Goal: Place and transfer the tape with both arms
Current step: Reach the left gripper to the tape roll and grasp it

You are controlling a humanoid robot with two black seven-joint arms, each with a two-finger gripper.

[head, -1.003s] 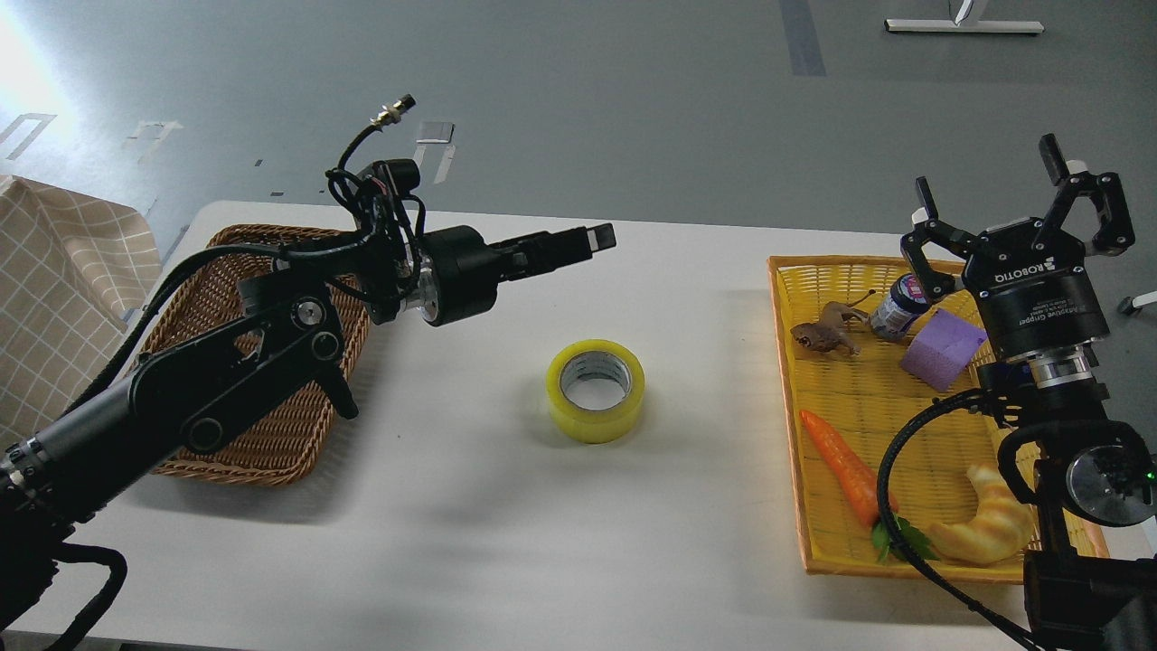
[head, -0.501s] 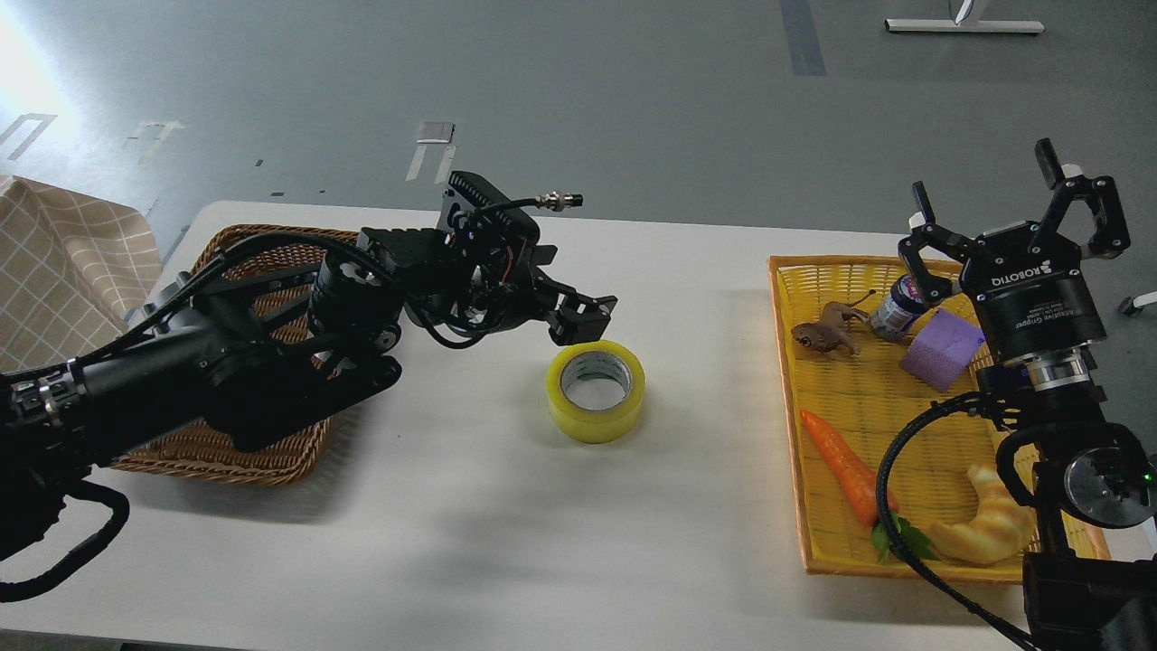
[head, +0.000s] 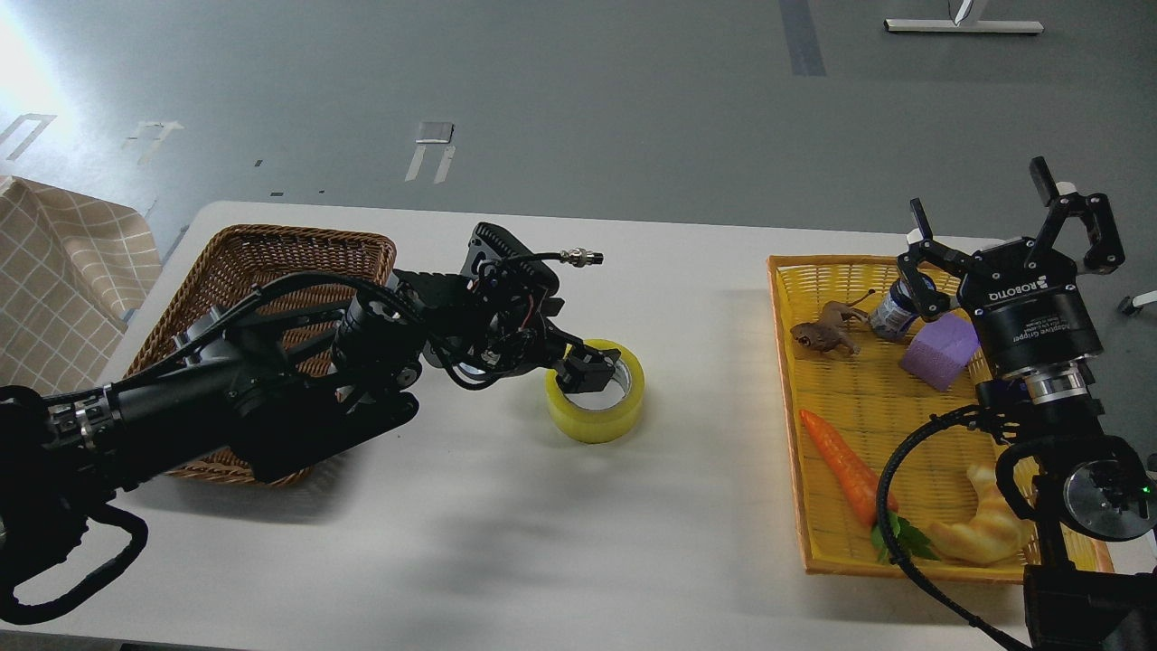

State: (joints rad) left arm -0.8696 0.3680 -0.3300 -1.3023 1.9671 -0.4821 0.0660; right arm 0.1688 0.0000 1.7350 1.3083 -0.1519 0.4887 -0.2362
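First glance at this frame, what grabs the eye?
The yellow tape roll at mid-table, with the left claw reaching over its far-left rim, fingers still above the core. On the right, a bright yellow tray holds a carrot and croissant, and the right claw hangs open above it.

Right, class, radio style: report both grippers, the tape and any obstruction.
Left gripper over the tape's far wall, fingers still above the ring; no grip yet. Right gripper open, raised over the yellow tray. Tape flat on table. No obstruction seen.
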